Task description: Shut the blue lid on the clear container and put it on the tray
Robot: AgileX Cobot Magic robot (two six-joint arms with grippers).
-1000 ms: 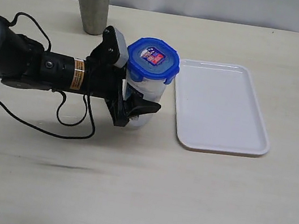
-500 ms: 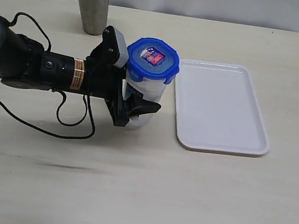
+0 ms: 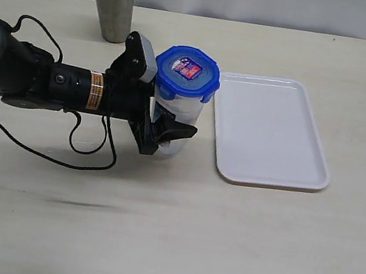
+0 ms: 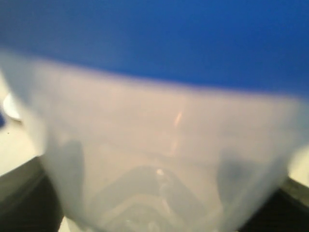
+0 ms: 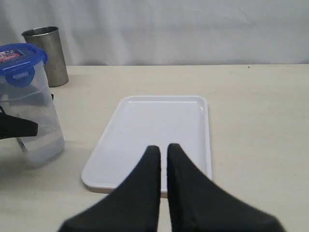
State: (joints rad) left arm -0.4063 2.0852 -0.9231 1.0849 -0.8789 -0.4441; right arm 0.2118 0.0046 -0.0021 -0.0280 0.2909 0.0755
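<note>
- Here's the left gripper (image 3: 174, 120), reaching in from 9 o'clock, and it has the clear container (image 3: 185, 113) in its grasp. The jaws are spread wide around the lower body, with the near finger lying right across the wall.
- The blue lid (image 3: 187, 72) sits on top of the container, sticker facing up. The flaps that show are folded down against the rim.
- The container stands upright and its base looks to be down on the table (image 3: 187, 236). It is just beside the tray's left edge, not on it.
- The tray (image 3: 272, 131) lies at 3 o'clock from the container, flat and white, with nothing on it.
- From the left wrist it's all blur: the container wall fills the view, with a blue band of lid across it and dark finger shapes on both sides.
- Over to the right gripper (image 5: 163, 149), which is pulled well back from the action. Its two black fingers are pressed together with nothing between them, pointing over the tray's short edge.
- The steel cup (image 3: 112, 0) stands at about 11 o'clock from the container, well apart, near the far edge of the table.
- So the lid is on, the container is in the left arm's hold, and the tray is waiting alongside.
</note>
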